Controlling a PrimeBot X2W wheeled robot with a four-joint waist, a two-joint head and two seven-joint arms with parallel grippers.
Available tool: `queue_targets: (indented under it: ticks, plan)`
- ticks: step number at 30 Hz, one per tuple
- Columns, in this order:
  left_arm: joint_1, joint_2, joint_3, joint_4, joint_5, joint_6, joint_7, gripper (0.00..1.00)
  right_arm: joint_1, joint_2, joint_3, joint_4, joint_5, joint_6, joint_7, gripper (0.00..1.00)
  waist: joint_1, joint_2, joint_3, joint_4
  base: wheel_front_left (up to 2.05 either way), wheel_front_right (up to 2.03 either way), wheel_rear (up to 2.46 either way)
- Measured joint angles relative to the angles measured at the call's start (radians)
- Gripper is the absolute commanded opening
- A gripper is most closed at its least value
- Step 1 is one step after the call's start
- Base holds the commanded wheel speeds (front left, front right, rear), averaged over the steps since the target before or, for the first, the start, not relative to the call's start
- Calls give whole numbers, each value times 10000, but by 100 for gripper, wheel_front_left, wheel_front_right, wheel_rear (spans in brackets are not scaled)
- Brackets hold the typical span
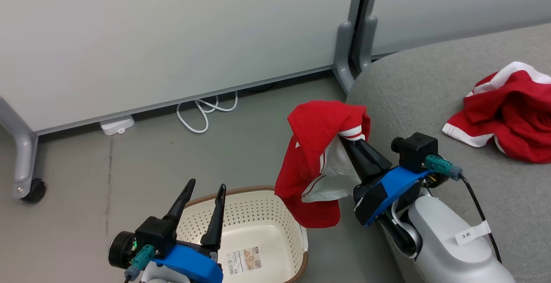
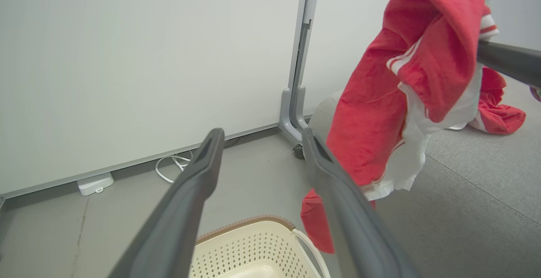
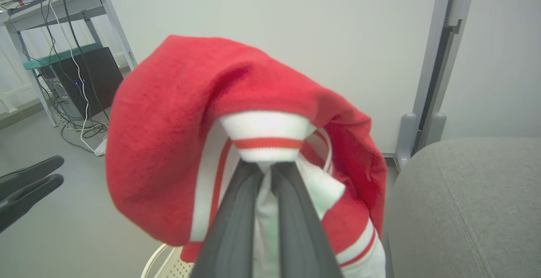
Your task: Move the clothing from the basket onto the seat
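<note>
- Two red garments with white stripes are in sight. One garment (image 1: 314,154) hangs in the air between the basket (image 1: 258,190) and the seat (image 1: 430,85). The other garment (image 1: 508,119) lies crumpled on the seat cushion, well apart from the first.
- There is one basket, which stands on the floor, and nothing but its label (image 1: 244,259) shows inside it.
- There are two grippers. The right gripper (image 1: 344,141) has its fingers pinched together on the hanging garment's white striped cuff. The left gripper (image 1: 207,184) stands spread wide and holds nothing, above the basket's near-left part.
- The basket's near side is cut off by the bottom edge and partly covered by the left gripper.
- Whether the hanging hem touches the seat's side cannot be told.
- The label carries a barcode and a small picture, but its print is too small to read.
- A white tag (image 1: 472,232) on the right arm's cable shows a "3" and one more character.
</note>
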Motion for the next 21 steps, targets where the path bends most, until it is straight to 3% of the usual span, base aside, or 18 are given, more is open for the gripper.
queue_targets:
  ticks: [21]
  plan:
    - [-576,88,-311,-230,31,-46,0,100,6,-82,-439,-128,-295,-2,-2,0,0,0,715,-2865,0,0,0]
